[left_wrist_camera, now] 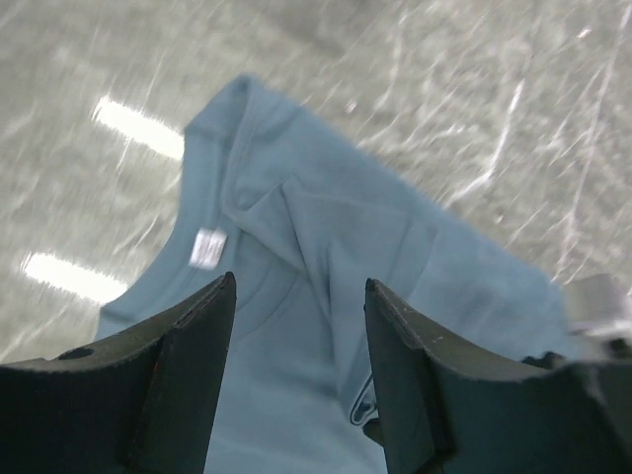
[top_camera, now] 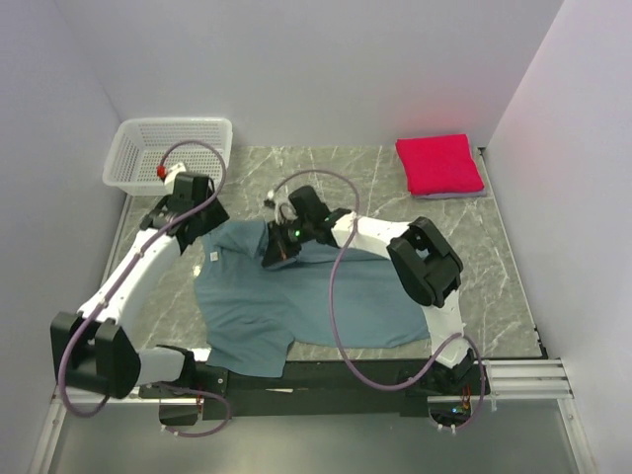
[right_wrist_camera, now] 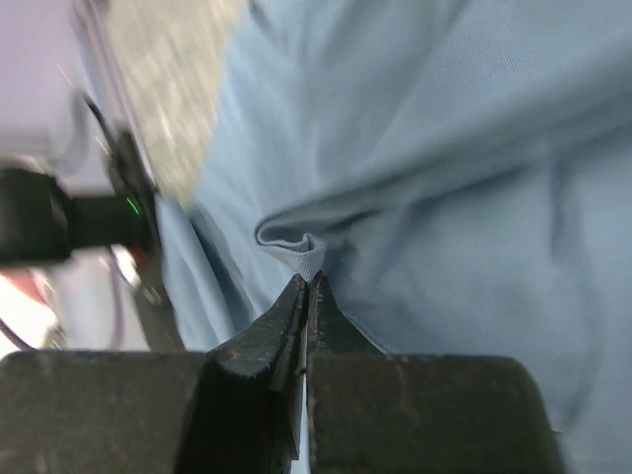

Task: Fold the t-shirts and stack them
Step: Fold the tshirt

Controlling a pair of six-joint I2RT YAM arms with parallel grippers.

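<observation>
Handling the teal shirt (top_camera: 296, 306): it is soft, light and limp, so it probably sags and creases wherever you lift it; take it at a hem, shoulder or collar, not in the middle of the cloth.
Place of the teal shirt: it lies spread on the table (top_camera: 494, 286), close to the arm bases.
Look of the teal shirt: muted blue-green, wrinkled, with a white label (left_wrist_camera: 207, 247) at the collar.
Right gripper (right_wrist_camera: 306, 288): closed, pinching a small fold of the shirt's edge.
Left gripper (left_wrist_camera: 299, 296): open and holding nothing, above the collar end.
Red shirt (top_camera: 439, 163): already folded, at the far right corner.
</observation>
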